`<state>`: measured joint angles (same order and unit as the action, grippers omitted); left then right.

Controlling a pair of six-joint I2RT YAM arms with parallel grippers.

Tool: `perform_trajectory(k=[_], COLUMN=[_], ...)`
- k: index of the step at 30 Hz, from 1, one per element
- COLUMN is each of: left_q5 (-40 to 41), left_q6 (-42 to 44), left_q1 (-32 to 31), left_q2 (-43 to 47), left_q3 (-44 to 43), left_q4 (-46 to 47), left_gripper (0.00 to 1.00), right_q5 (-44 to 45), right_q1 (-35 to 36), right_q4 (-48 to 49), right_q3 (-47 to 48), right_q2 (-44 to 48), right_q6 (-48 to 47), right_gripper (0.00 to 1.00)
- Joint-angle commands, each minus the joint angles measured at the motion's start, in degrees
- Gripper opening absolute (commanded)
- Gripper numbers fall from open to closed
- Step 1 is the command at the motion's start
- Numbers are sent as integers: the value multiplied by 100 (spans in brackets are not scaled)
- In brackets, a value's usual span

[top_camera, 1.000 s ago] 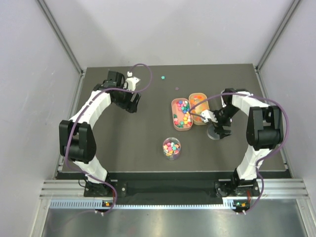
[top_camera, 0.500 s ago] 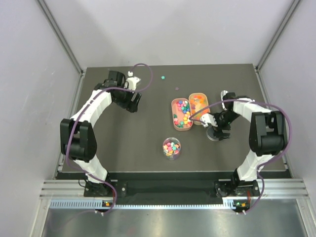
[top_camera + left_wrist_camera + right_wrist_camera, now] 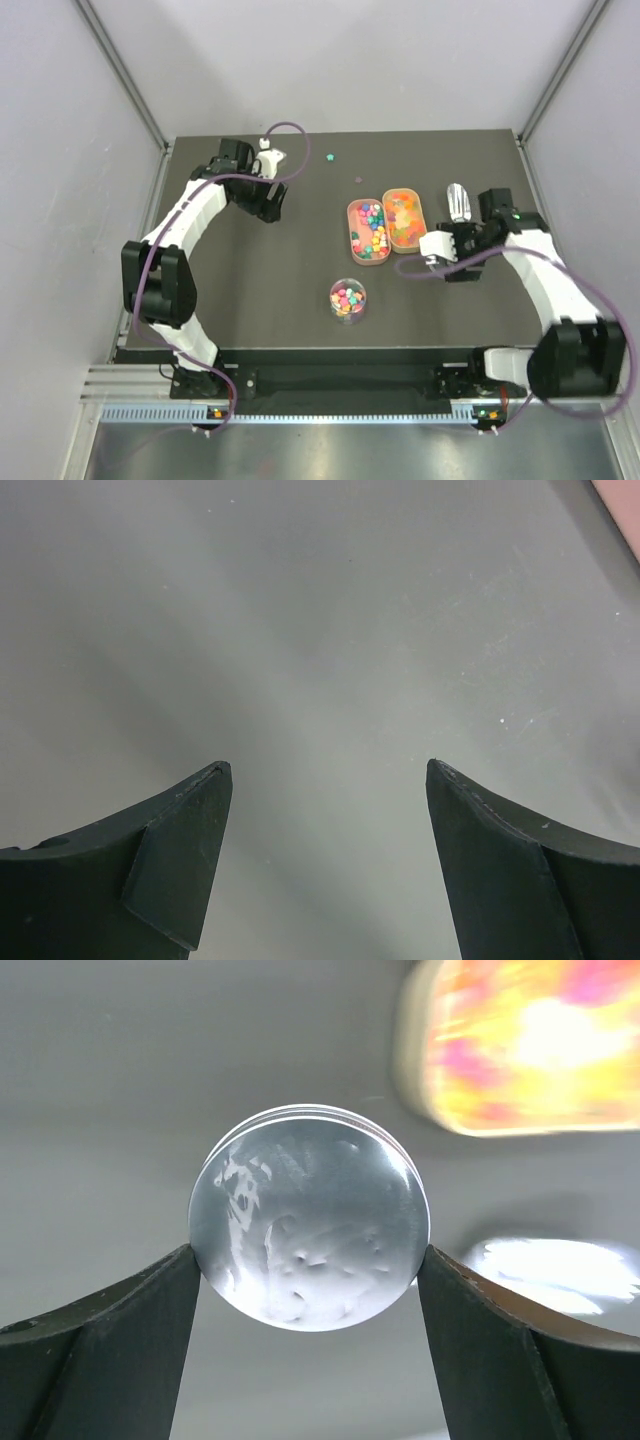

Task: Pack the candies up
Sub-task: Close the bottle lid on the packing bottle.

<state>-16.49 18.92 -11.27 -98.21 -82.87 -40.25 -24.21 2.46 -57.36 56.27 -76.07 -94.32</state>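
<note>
The candies are tiny bright sweets in two orange trays, the left tray [image 3: 367, 231] and the right tray [image 3: 403, 219]. More fill a small round clear jar [image 3: 348, 299]. My right gripper [image 3: 436, 252] [image 3: 308, 1252] is shut on a silver round lid [image 3: 310, 1218] [image 3: 433, 244], gripped by its rim, right of the trays and above the table. The right tray shows blurred at top right in the right wrist view [image 3: 530, 1040]. My left gripper [image 3: 272, 204] [image 3: 328, 766] is open and empty over bare table at the back left.
A metal scoop [image 3: 458, 199] lies right of the trays, behind my right gripper. Two loose candies [image 3: 331, 156] [image 3: 358, 180] lie on the dark table [image 3: 260, 290] behind the trays. Grey walls close in the table on three sides.
My right gripper has come up off the table with the lid and its arm has swung out to the right, uncovering the scoop. The left arm has barely moved.
</note>
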Motion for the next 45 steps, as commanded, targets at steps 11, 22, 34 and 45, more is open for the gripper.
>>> perform_trajectory(k=[11, 22, 34, 45], left_q5=[682, 576, 682, 515], left_q6=[-943, -679, -617, -679], left_q1=[11, 72, 300, 353], left_q2=[382, 1461, 2113, 2052], left_q3=[342, 1071, 1581, 1484], left_q4=[351, 184, 325, 342], left_gripper=[88, 88, 88, 88], right_q5=[-778, -164, 707, 900], right_q1=[2873, 4473, 5256, 5353], right_q4=[23, -362, -1102, -856], right_q3=[1351, 2605, 3023, 2608], right_q2=[324, -1163, -2061, -1937], right_q6=[2584, 2770, 2893, 3113], right_gripper=[79, 80, 75, 75])
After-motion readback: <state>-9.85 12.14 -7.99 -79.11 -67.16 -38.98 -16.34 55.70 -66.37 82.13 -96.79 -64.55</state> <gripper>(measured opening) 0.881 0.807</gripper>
